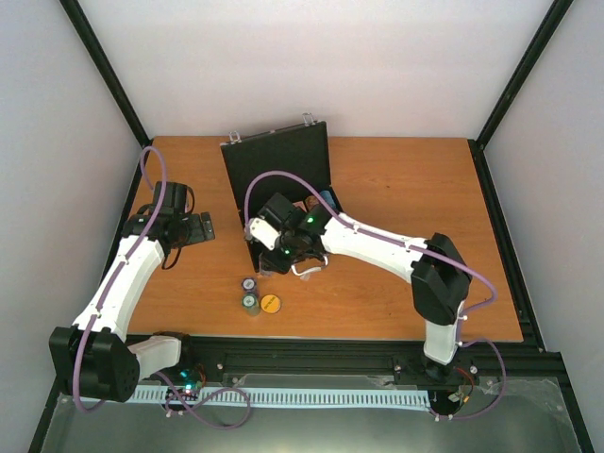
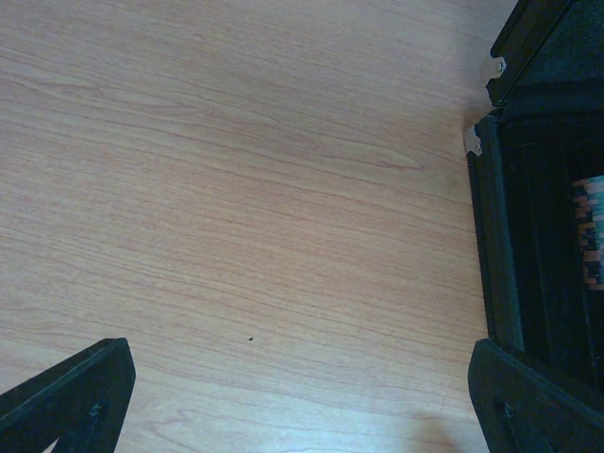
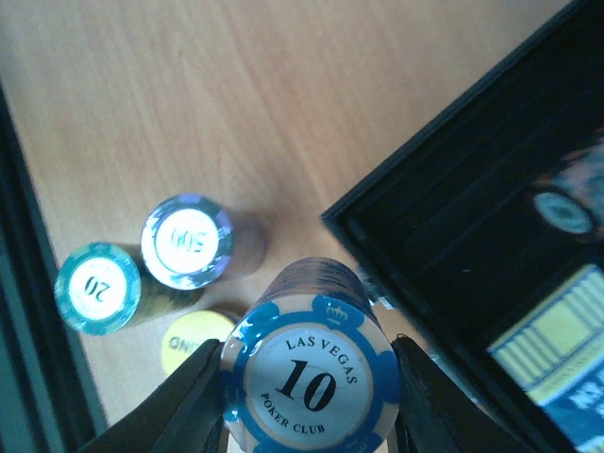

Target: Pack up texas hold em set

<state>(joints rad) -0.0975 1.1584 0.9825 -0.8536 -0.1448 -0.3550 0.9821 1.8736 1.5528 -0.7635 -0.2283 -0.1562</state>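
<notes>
The black case (image 1: 279, 166) lies open at the back of the table, its lid raised. My right gripper (image 3: 307, 389) is shut on a stack of blue "10" poker chips (image 3: 307, 373), held just off the case's near left corner (image 3: 351, 226). A purple stack (image 3: 186, 241), a teal "20" stack (image 3: 97, 288) and a yellow chip (image 3: 192, 342) stand on the wood beside it. In the top view these are the stacks (image 1: 249, 293) in front of the right gripper (image 1: 280, 261). My left gripper (image 2: 302, 415) hangs open over bare wood, left of the case (image 2: 533, 189).
Inside the case a row of chips (image 2: 589, 231) fills one slot, and a yellow and blue printed pack (image 3: 559, 351) lies near its edge. The left arm's gripper (image 1: 196, 227) sits at the table's left side. Black frame rails border the table.
</notes>
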